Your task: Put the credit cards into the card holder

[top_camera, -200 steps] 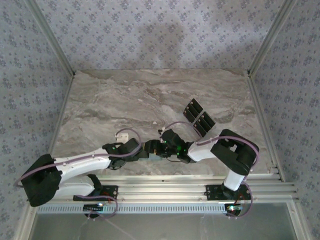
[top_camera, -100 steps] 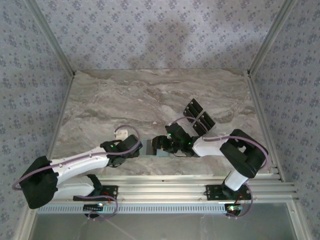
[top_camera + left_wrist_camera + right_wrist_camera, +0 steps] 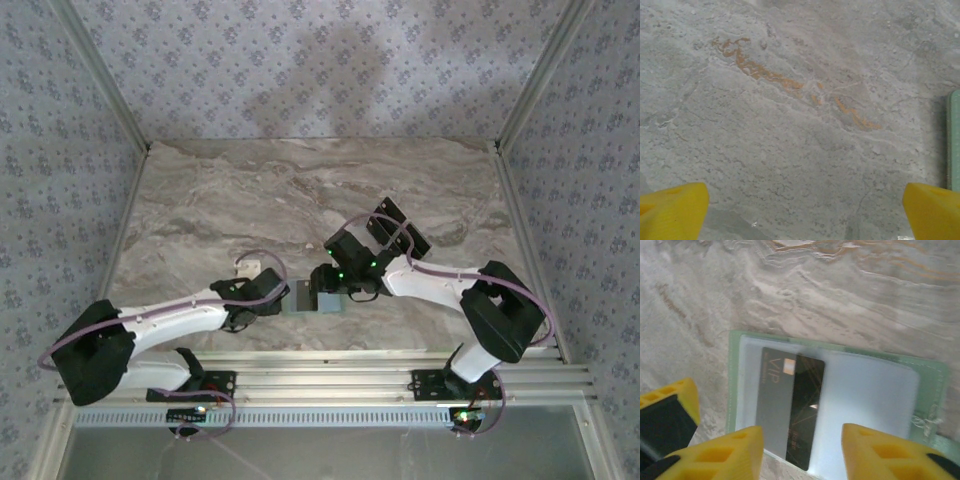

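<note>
At the left of the bench (image 3: 200, 220), the left pincer (image 3: 802, 215) is seen wide and empty, staying beside the card holder (image 3: 875, 390) since a second ago. One card (image 3: 790, 405) is lodged inside. The right pincer (image 3: 802, 450) is about half open above it, lifted clear. Remaining credit cards (image 3: 398, 232) are left far right, to be fetched.

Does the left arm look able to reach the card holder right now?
Likely yes: the left tool is open beside the card holder, with bare table between; the right tool hovers over it, though.

Pale green card holder (image 3: 733, 390) lying flat, one dark card (image 3: 790, 410) in its clear sleeve; other black cards (image 3: 387, 213) nearby.
</note>
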You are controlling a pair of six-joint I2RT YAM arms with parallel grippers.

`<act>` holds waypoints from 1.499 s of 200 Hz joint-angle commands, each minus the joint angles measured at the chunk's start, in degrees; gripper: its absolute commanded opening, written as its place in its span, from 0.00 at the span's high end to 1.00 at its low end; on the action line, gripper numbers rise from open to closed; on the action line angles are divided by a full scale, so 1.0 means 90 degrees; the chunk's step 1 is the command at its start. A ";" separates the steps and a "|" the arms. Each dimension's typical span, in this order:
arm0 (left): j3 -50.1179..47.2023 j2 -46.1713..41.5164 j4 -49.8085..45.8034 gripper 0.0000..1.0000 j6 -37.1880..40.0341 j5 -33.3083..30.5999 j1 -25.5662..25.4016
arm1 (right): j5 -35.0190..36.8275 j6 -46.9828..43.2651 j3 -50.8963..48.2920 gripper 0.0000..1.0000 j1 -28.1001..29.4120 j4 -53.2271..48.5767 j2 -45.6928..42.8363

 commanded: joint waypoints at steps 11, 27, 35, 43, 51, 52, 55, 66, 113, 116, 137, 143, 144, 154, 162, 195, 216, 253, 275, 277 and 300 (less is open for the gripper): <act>0.0165 0.0057 0.0357 0.00 0.0226 0.0118 0.0024 | 0.0536 -0.0347 0.0284 0.74 0.0124 -0.0768 0.0286; 0.0194 0.0128 0.0410 0.00 0.0243 0.0141 0.0022 | 0.0537 -0.0367 0.0367 0.86 0.0155 -0.0730 0.0455; 0.0201 0.0173 0.0440 0.00 0.0262 0.0148 0.0023 | 0.0506 -0.0371 0.0406 0.91 0.0161 -0.0700 0.0547; 0.0210 0.0216 0.0490 0.00 0.0265 0.0175 0.0024 | 0.0482 -0.0371 0.0446 0.94 0.0177 -0.0677 0.0621; 0.0204 0.0250 0.0543 0.00 0.0273 0.0204 0.0018 | 0.0464 -0.0367 0.0479 0.96 0.0188 -0.0660 0.0689; 0.0199 0.0257 0.0553 0.00 0.0274 0.0205 0.0021 | 0.0461 -0.0364 0.0485 0.96 0.0192 -0.0650 0.0693; 0.0202 0.0270 0.0572 0.00 0.0272 0.0221 0.0019 | 0.0457 -0.0359 0.0497 0.96 0.0202 -0.0644 0.0723; 0.0179 0.0310 0.0638 0.00 0.0264 0.0253 0.0024 | 0.0444 -0.0357 0.0529 0.98 0.0209 -0.0610 0.0795; 0.0104 0.0478 0.0738 0.00 0.0199 0.0276 0.0024 | 0.0374 -0.0342 0.0622 0.99 0.0216 -0.0515 0.1040; 0.0090 0.0478 0.0738 0.00 0.0191 0.0271 0.0017 | 0.0371 -0.0343 0.0625 0.99 0.0213 -0.0509 0.1052; 0.0012 0.0478 0.0764 0.00 0.0147 0.0270 0.0019 | 0.0361 -0.0333 0.0637 0.99 0.0218 -0.0475 0.1135; -0.0008 0.0478 0.0768 0.00 0.0140 0.0275 0.0016 | 0.0356 -0.0332 0.0642 0.99 0.0216 -0.0466 0.1169; -0.0010 0.0478 0.0773 0.00 0.0139 0.0275 0.0020 | 0.0349 -0.0332 0.0644 0.99 0.0216 -0.0465 0.1172; -0.0032 0.0487 0.0788 0.00 0.0128 0.0274 0.0017 | 0.0332 -0.0323 0.0652 0.99 0.0215 -0.0445 0.1208; -0.0059 0.0497 0.0807 0.00 0.0118 0.0272 0.0020 | 0.0313 -0.0315 0.0661 0.99 0.0216 -0.0419 0.1239; -0.0114 0.0555 0.0861 0.00 0.0096 0.0293 0.0015 | 0.0245 -0.0303 0.0733 0.99 0.0233 -0.0381 0.1341; -0.0147 0.0566 0.0895 0.00 0.0088 0.0303 0.0014 | 0.0234 -0.0303 0.0783 0.99 0.0252 -0.0395 0.1390; -0.0172 0.0594 0.0943 0.00 0.0079 0.0321 0.0014 | 0.0204 -0.0303 0.0894 0.99 0.0302 -0.0402 0.1477; -0.0205 0.0590 0.0964 0.00 0.0078 0.0331 0.0014 | 0.0176 -0.0286 0.0947 0.99 0.0340 -0.0388 0.1526; -0.0206 0.0596 0.0964 0.00 0.0074 0.0330 0.0014 | 0.0173 -0.0284 0.0954 0.99 0.0349 -0.0394 0.1534; -0.0225 0.0605 0.0985 0.00 0.0074 0.0330 0.0014 | 0.0135 -0.0266 0.1015 1.00 0.0403 -0.0381 0.1582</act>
